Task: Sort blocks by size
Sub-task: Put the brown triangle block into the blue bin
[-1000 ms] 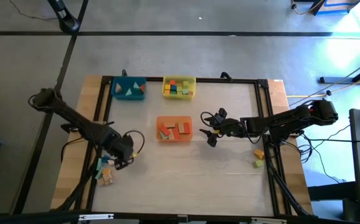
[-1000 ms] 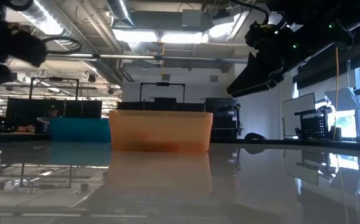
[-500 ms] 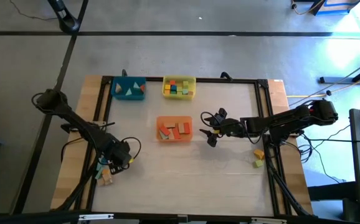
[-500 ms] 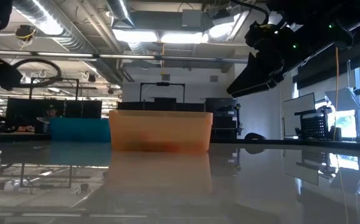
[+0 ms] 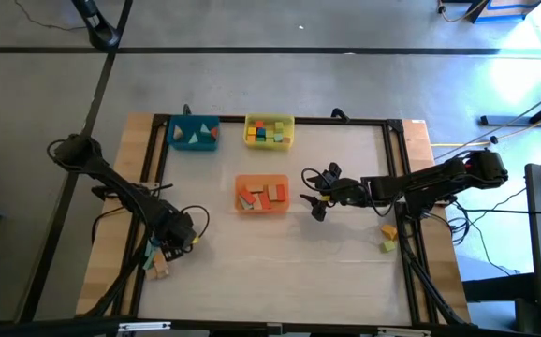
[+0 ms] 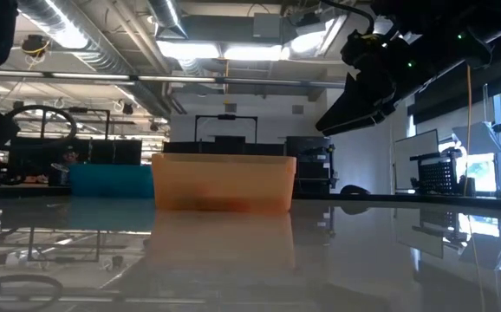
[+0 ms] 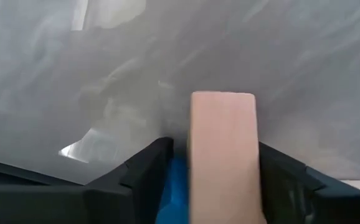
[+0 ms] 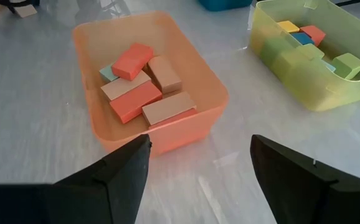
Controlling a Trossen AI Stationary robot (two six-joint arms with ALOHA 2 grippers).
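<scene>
Pointing steeply down near the table's left edge, my left gripper [image 5: 173, 243] hangs over loose blocks [image 5: 158, 266]. In its wrist view a natural wood block [image 7: 222, 149] stands between its two fingers, and a blue strip [image 7: 179, 180] shows between the block and one finger. My right gripper [image 5: 315, 193] hangs open above the table, right of the orange tray [image 5: 261, 208], with nothing between its fingers [image 8: 198, 142]. The orange tray holds red and wood blocks [image 8: 144, 87]. My left gripper has one finger on each long side of the wood block [image 7: 250, 155], coming from above and pointing down. Whether either finger touches the block, I cannot tell.
A blue tray [image 5: 193, 122] and a yellow tray [image 5: 269, 120] with small blocks stand at the far side. Two loose blocks [image 5: 387, 238] lie by the table's right edge. A dark frame [image 5: 397, 168] runs around the table top. The near middle is bare.
My left gripper has gone down and toward the table's left edge, over the loose blocks, tipping to point more steeply down. In the low view part of it still shows at the left edge. My right arm has kept still.
</scene>
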